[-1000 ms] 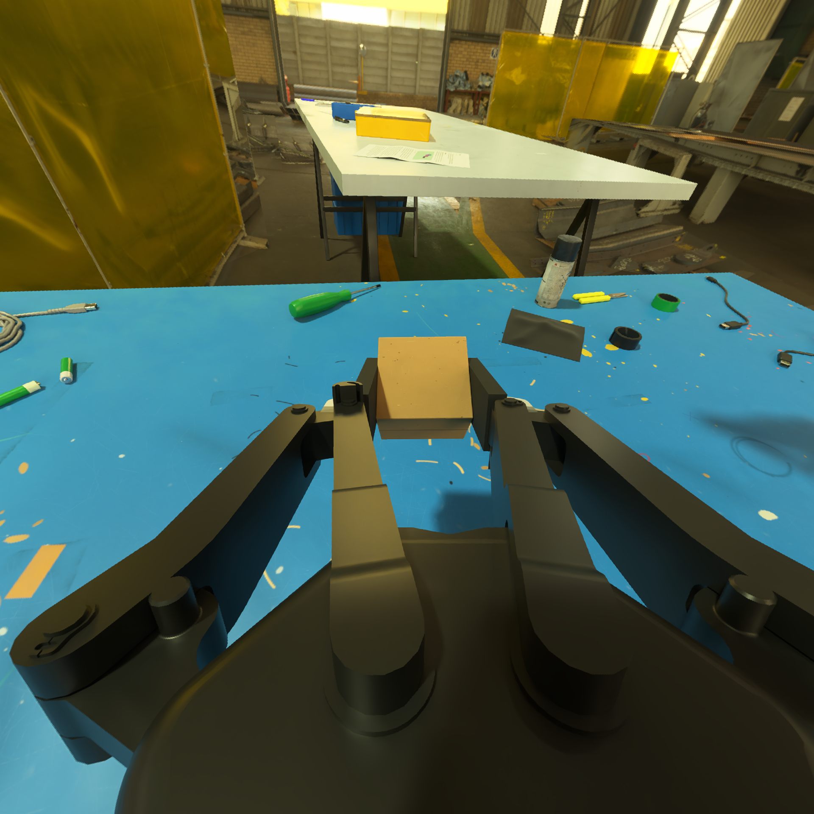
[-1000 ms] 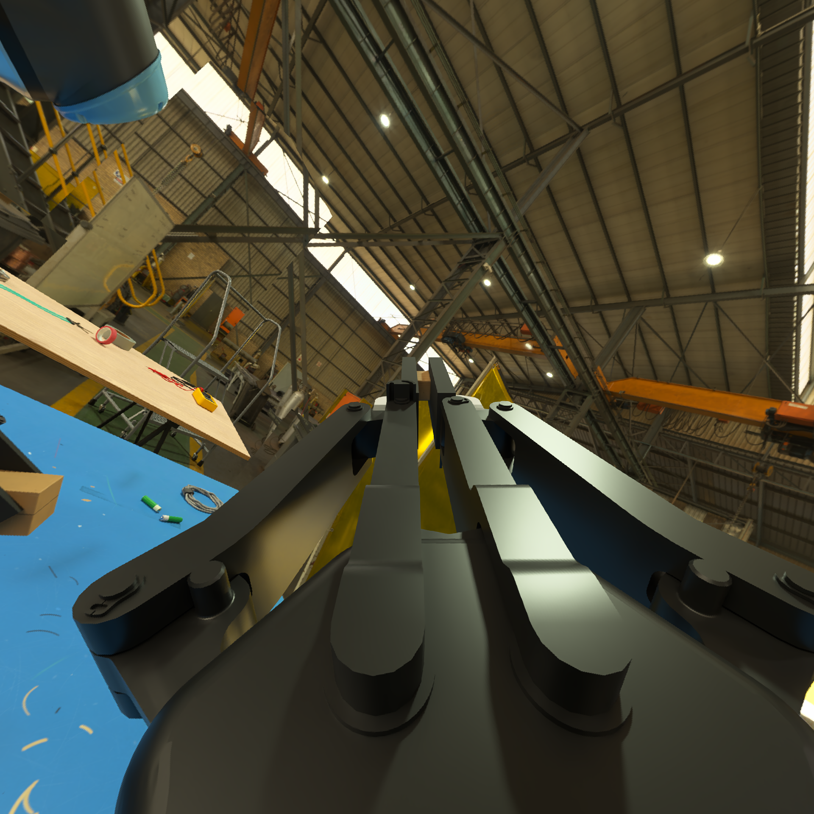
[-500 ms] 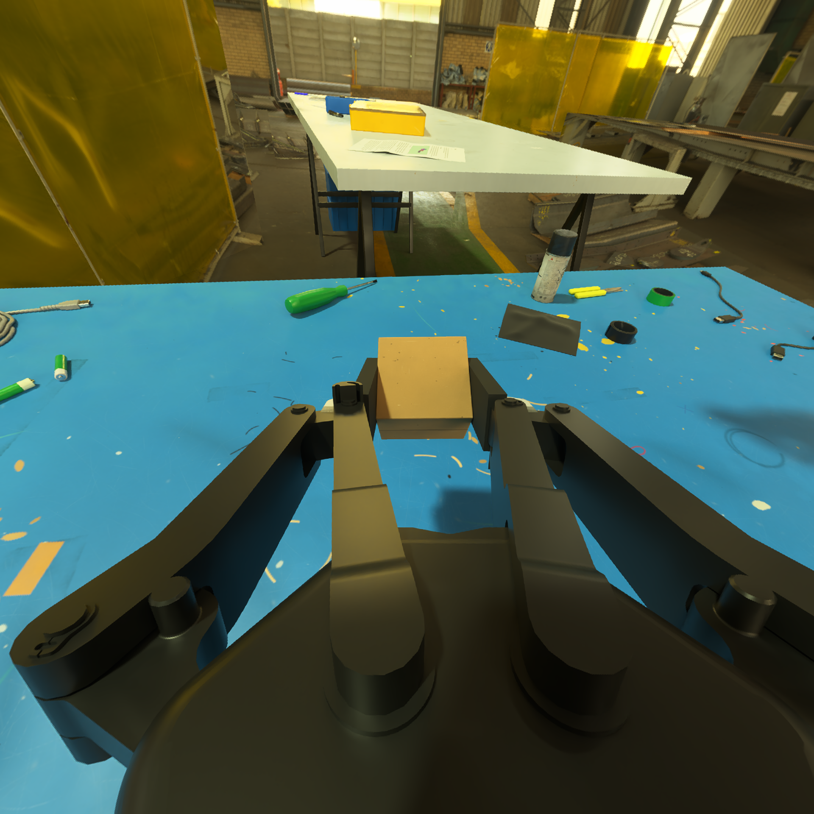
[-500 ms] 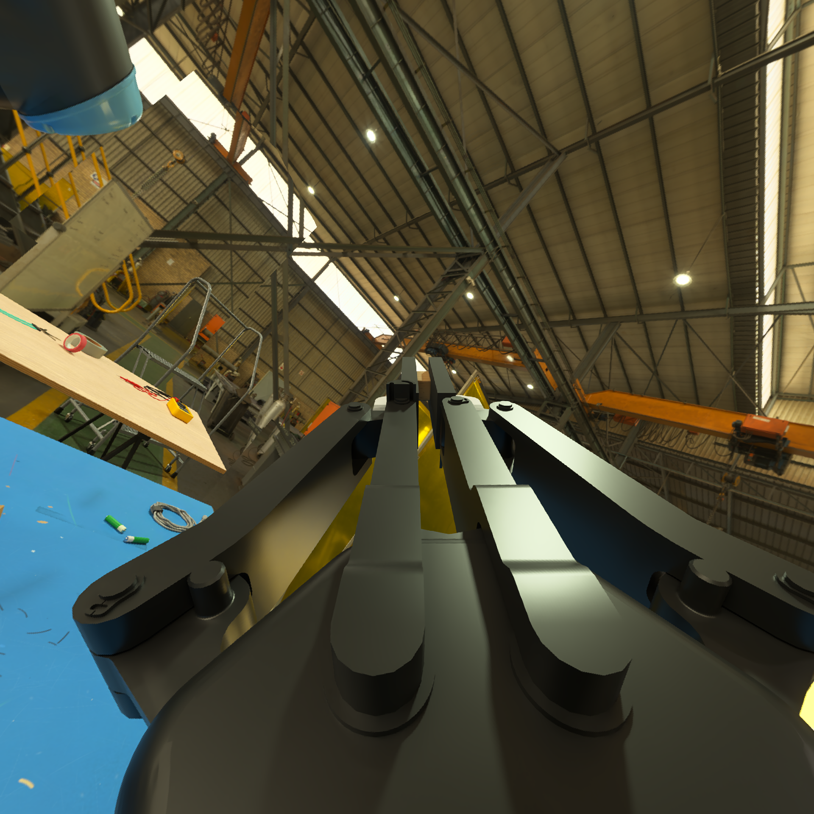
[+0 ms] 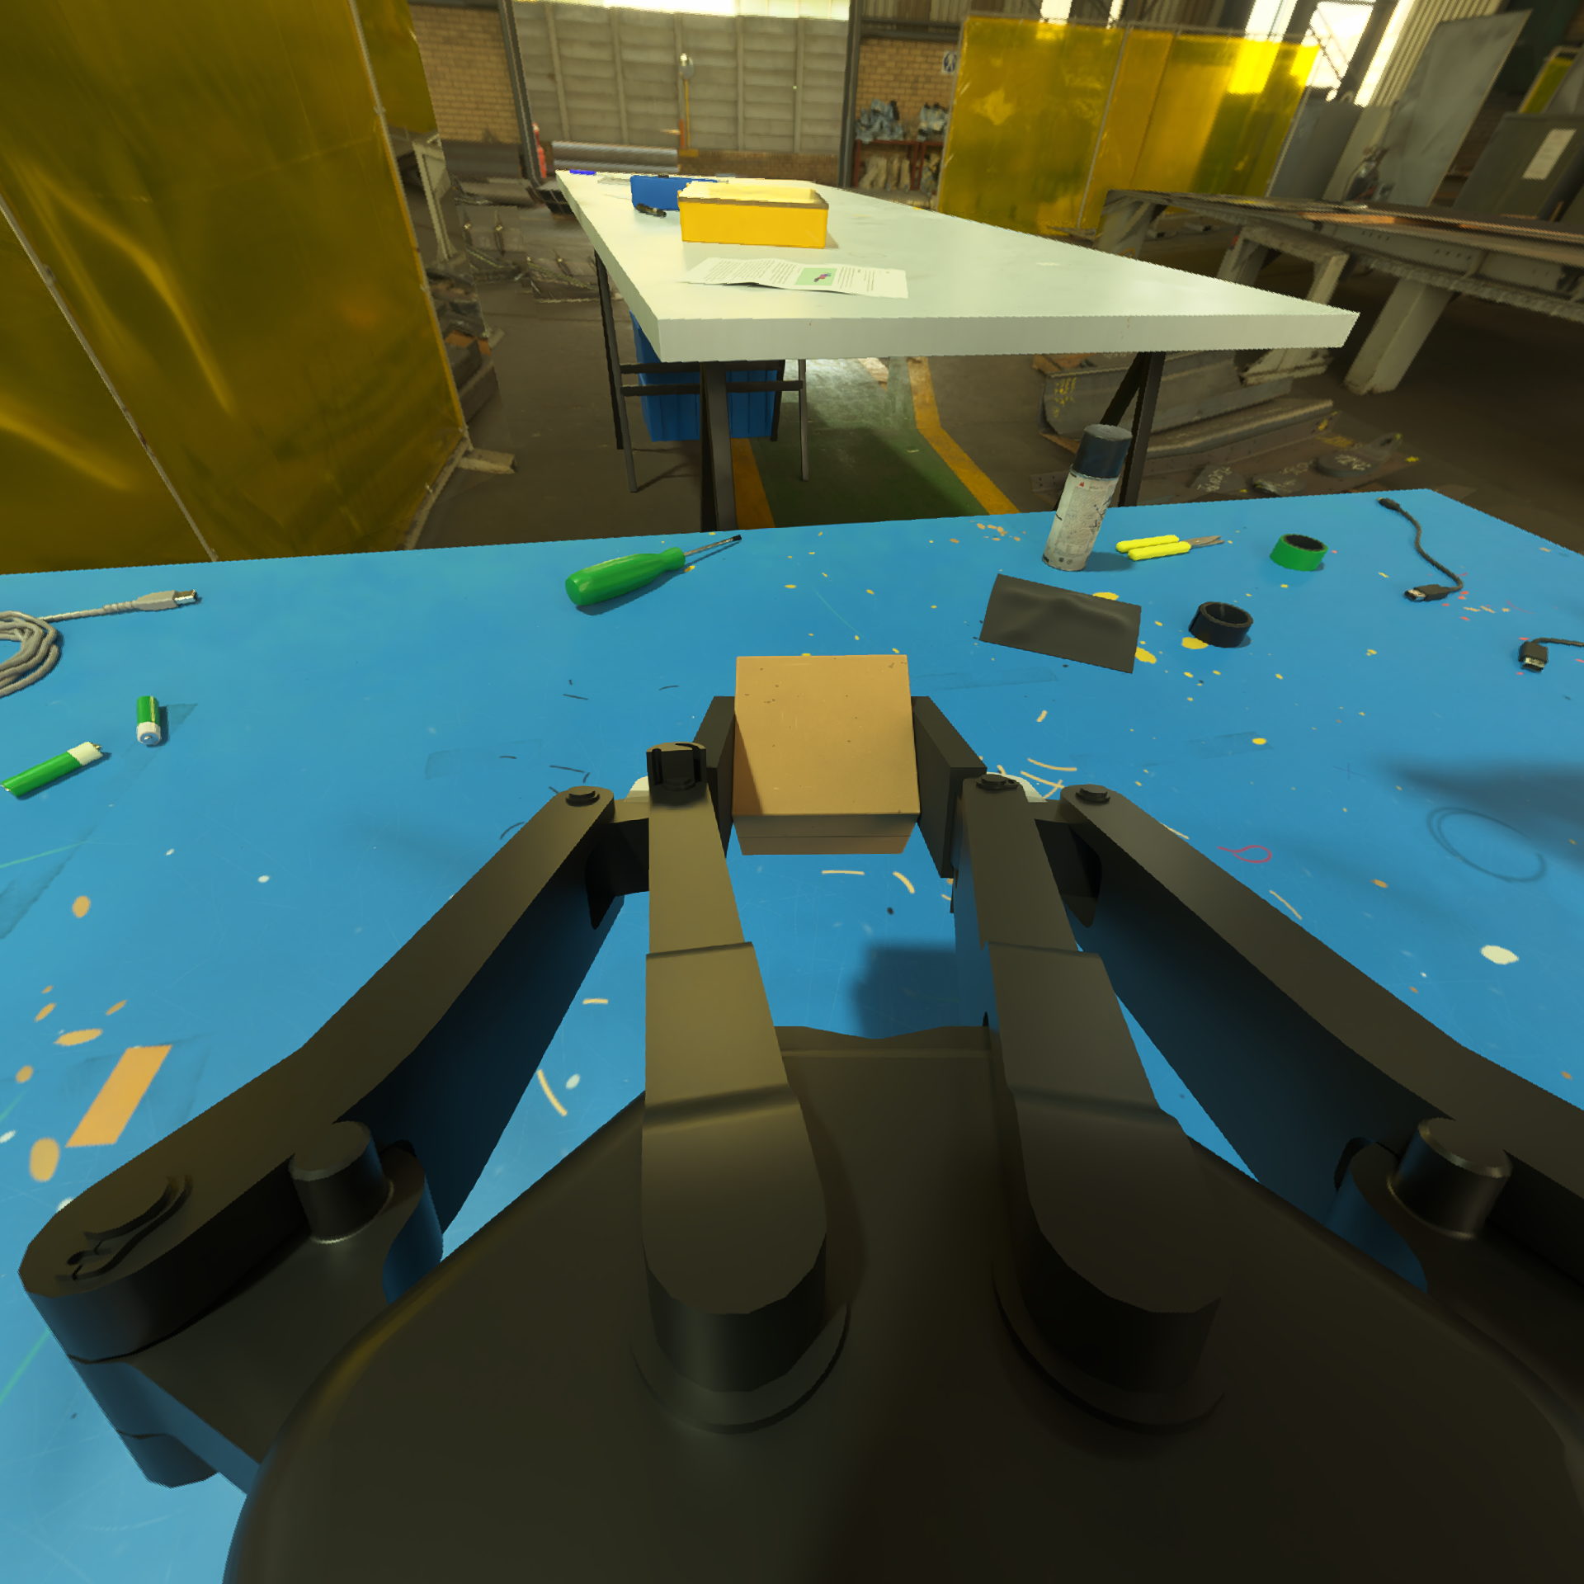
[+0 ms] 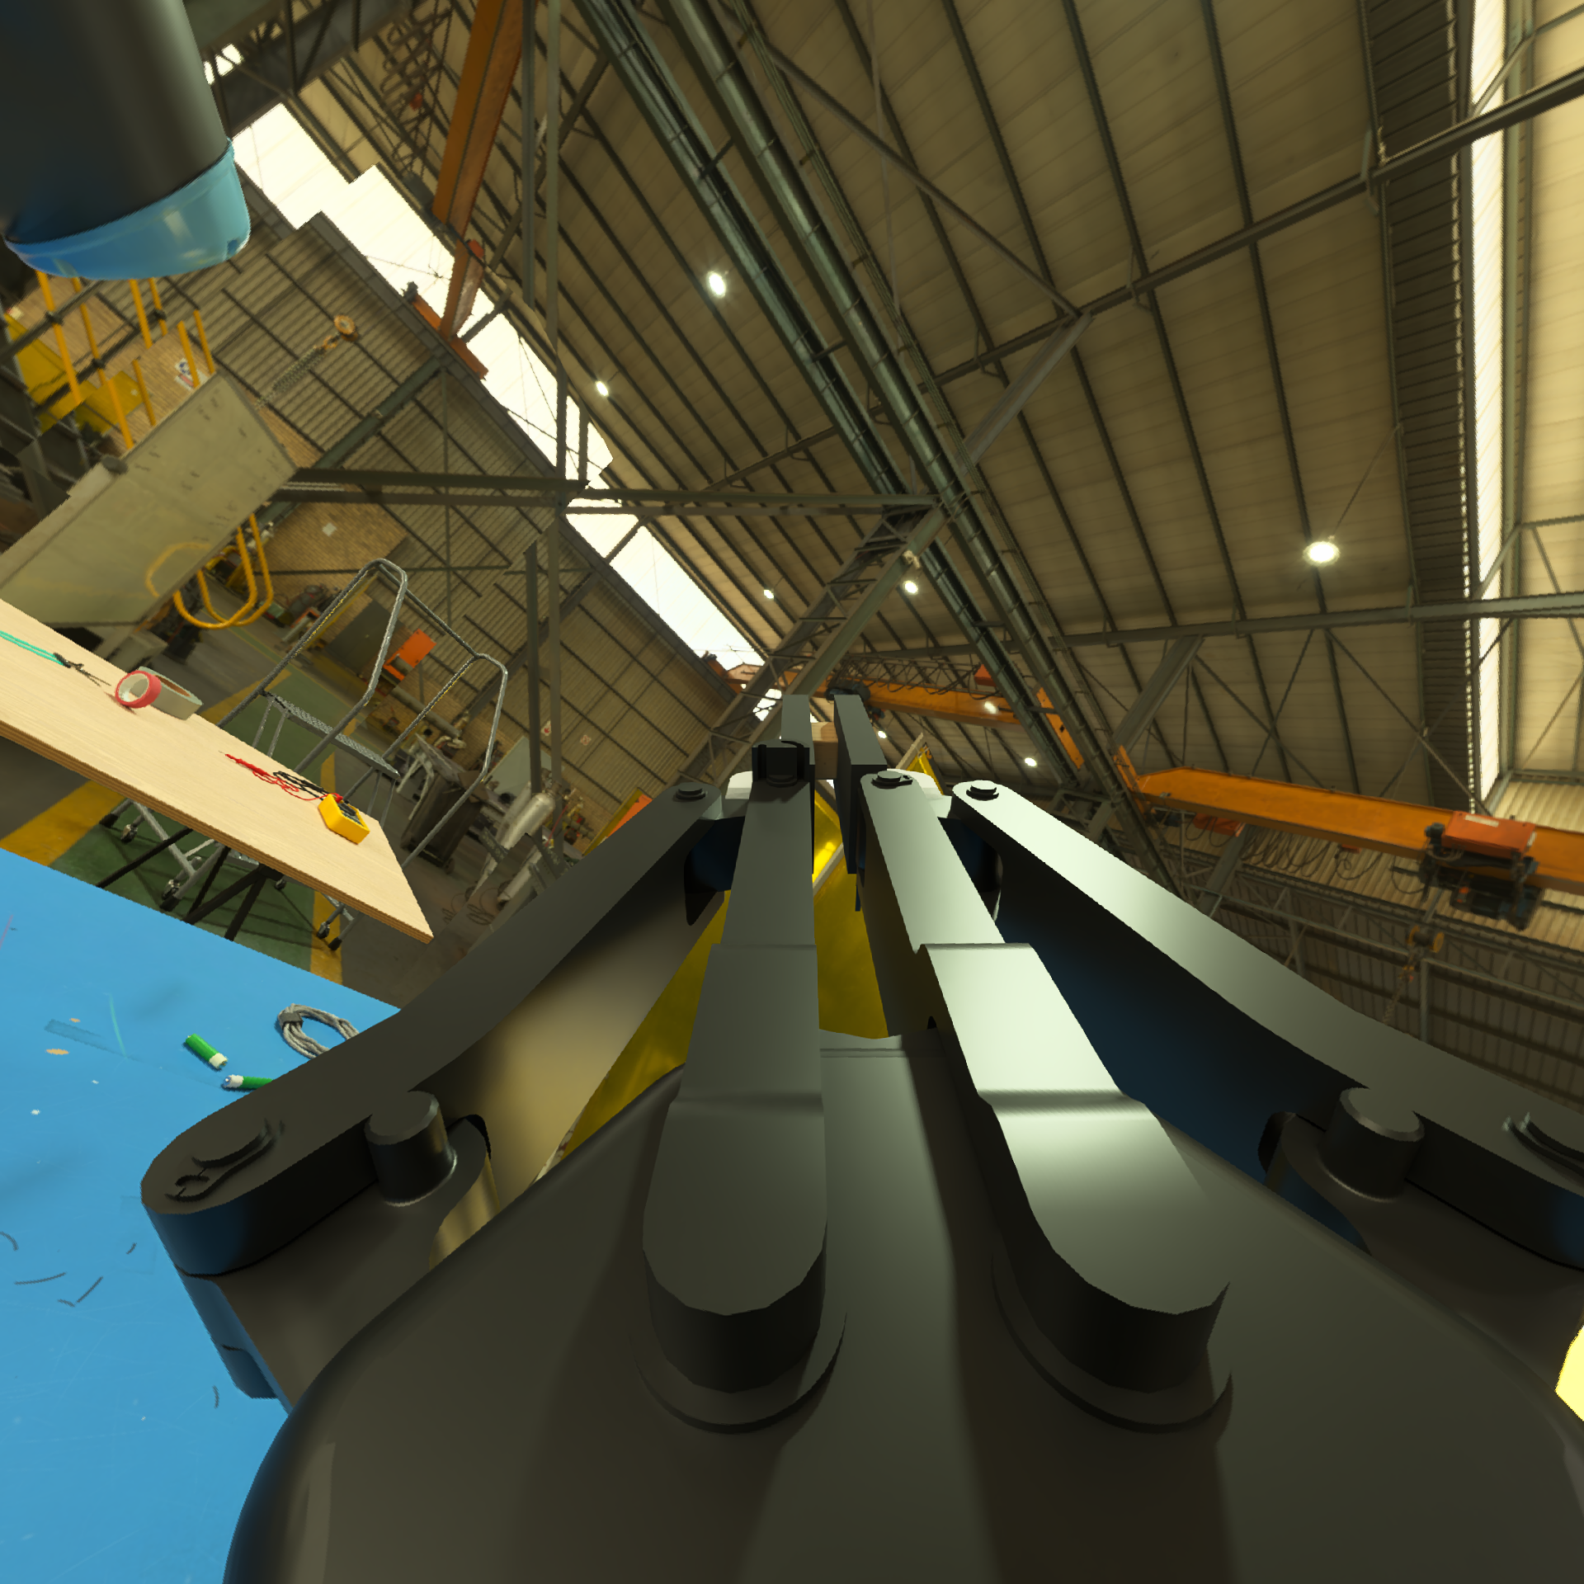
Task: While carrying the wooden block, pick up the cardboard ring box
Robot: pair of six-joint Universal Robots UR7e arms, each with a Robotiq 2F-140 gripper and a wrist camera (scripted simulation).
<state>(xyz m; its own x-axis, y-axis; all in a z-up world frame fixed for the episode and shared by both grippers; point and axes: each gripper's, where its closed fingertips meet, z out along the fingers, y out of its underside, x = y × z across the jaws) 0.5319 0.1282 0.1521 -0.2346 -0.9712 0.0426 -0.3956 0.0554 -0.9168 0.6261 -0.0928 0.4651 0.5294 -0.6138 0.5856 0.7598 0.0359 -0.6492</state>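
Left gripper [image 5: 825,763] clamps the cardboard ring box [image 5: 823,750] above open blue desk [image 5: 386,771], unchanged. Right gripper [image 6: 821,741], now tilted higher, pinches a wooden block [image 6: 825,733] sliver, well clear.

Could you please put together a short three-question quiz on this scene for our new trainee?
1. True or false: the left gripper is shut on the cardboard ring box, which is clear of the blue table.
2. Which lies nearest the spray can? A) yellow-handled tool B) grey cable C) green screwdriver
3. What is the right gripper shut on?

Key: 1 true; 2 A; 3 the wooden block.
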